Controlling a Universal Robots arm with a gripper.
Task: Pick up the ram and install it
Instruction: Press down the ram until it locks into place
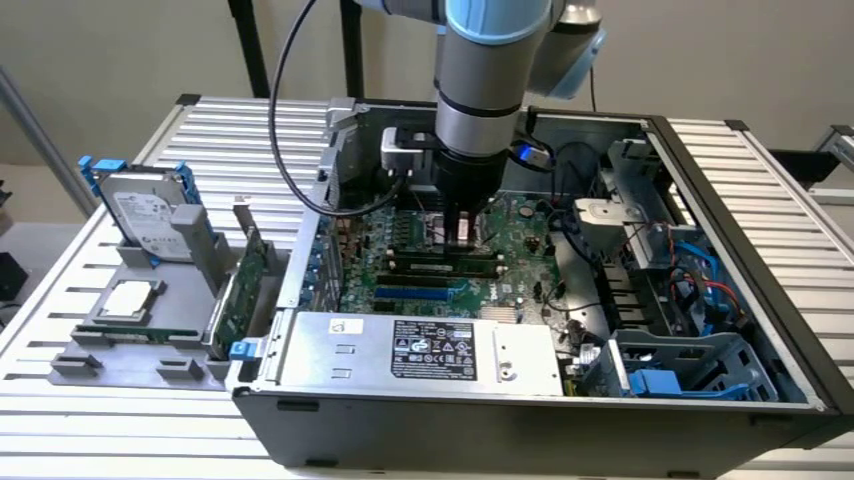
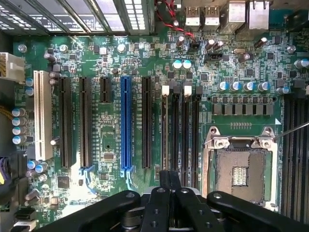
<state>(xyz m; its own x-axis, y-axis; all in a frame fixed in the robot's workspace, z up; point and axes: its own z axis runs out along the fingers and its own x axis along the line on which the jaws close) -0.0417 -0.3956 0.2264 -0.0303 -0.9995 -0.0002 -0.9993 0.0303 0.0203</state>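
Open computer case (image 1: pixel 534 430) on a slatted metal tabletop (image 1: pixel 774 180), against a plain beige wall (image 1: pixel 120 40) with dark upright posts (image 1: pixel 250 45) behind. Grey arm (image 1: pixel 487 60) reaching straight down into the case over the green motherboard (image 1: pixel 400 235), with a black cable (image 1: pixel 283 130) looping off to the exterior view's left.

Tool (image 1: pixel 459 238) clenched on nothing, just above the dark memory slots (image 1: pixel 434 263).

In the wrist view, tool (image 2: pixel 169 176) drawn together, in line with the memory slots (image 2: pixel 176 130), between the blue slot (image 2: pixel 125 125) and the bare processor socket (image 2: pixel 239 169).

Labelled power supply (image 1: pixel 427 348) along the near case wall.

At the exterior view's left, a grey holder (image 1: pixel 80 365) carrying a hard drive (image 1: pixel 144 215), a square processor chip (image 1: pixel 127 298) and an upright expansion card (image 1: pixel 240 290).
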